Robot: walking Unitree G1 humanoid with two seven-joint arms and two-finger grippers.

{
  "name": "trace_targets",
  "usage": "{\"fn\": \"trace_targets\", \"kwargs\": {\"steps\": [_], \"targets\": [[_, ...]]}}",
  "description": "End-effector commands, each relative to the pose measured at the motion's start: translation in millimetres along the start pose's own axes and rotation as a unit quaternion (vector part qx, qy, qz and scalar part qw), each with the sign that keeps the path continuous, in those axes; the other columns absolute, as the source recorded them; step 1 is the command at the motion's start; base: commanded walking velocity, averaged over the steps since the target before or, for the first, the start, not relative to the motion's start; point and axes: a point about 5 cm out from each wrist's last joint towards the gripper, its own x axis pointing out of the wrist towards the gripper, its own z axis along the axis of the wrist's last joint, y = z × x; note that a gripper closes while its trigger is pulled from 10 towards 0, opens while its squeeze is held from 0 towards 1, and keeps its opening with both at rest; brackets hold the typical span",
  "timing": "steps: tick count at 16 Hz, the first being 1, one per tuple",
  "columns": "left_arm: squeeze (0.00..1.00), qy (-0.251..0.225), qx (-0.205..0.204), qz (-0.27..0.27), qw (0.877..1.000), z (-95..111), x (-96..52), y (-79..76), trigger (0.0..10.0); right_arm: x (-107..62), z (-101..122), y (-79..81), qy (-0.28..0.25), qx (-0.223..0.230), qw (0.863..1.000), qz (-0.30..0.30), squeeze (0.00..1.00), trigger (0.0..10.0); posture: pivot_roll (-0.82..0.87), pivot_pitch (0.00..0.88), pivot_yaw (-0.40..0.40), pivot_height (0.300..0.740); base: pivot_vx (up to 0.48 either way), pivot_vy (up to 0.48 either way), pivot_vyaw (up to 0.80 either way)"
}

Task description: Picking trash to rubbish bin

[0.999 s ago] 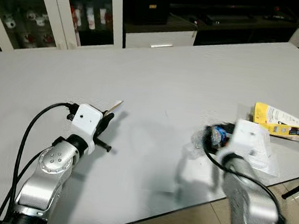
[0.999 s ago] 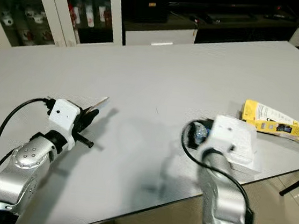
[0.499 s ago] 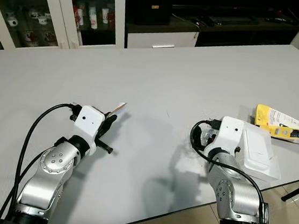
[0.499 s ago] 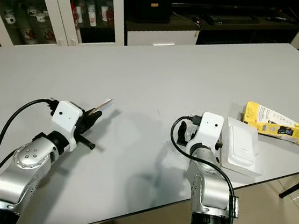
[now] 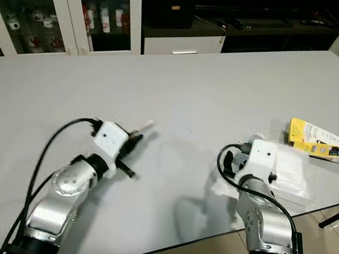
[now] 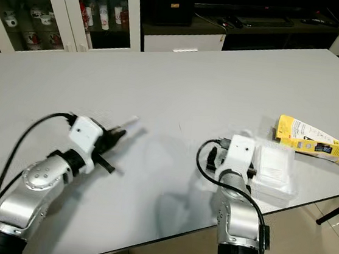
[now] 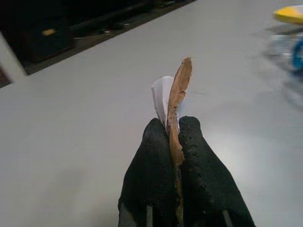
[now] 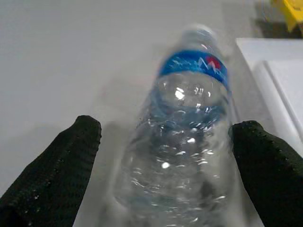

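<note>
one bottle (image 8: 182, 142), one yellow packet (image 5: 321, 142), one scrap (image 7: 174, 99)

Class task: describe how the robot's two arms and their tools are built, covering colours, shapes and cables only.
Both arms are silver metal with rounded joints bearing small dark screw holes. Each wrist carries a boxy white camera housing, and a black cable loops from it back along the arm. The left tool and the right tool each have two long black fingers with a dotted, textured surface and rounded tips.
</note>
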Motion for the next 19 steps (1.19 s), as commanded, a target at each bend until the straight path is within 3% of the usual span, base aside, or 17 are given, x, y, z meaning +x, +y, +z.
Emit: {"fn": "trace_targets", "kwargs": {"steps": [1,8,9,11,19], "targets": [[0.0,-0.004,0.001,-0.023,1.0,1.0,-0.6,-5.6,10.0,1.5,-10.3,-5.7,0.026,0.003,1.0,-0.002,0.0,10.0,0.02,0.0,-0.038,0.74,0.0,0.0,0.0],[0.0,0.001,0.007,-0.007,1.0,-1.1,-3.1,0.4,10.0,4.2,-14.5,-4.6,0.026,0.01,0.999,0.021,0.0,9.9,0.02,0.0,-0.032,0.74,0.0,0.0,0.0],[0.0,-0.001,0.007,-0.008,1.0,-0.7,-2.9,0.9,10.0,4.8,-14.9,-5.1,0.025,0.014,0.999,0.023,0.0,5.2,0.02,0.0,-0.032,0.74,0.0,0.0,0.0],[0.0,-0.003,0.009,-0.009,1.0,0.2,-2.6,2.1,10.0,4.6,-16.7,-7.1,0.024,0.017,0.999,0.025,0.0,0.0,0.02,0.0,-0.033,0.74,0.0,0.0,0.0],[0.0,0.009,-0.004,0.007,1.0,-6.0,-1.5,-1.3,10.0,4.3,-14.7,-4.3,0.012,0.027,0.999,0.034,0.0,0.0,0.0,0.0,-0.026,0.74,0.0,0.0,0.0]]}}
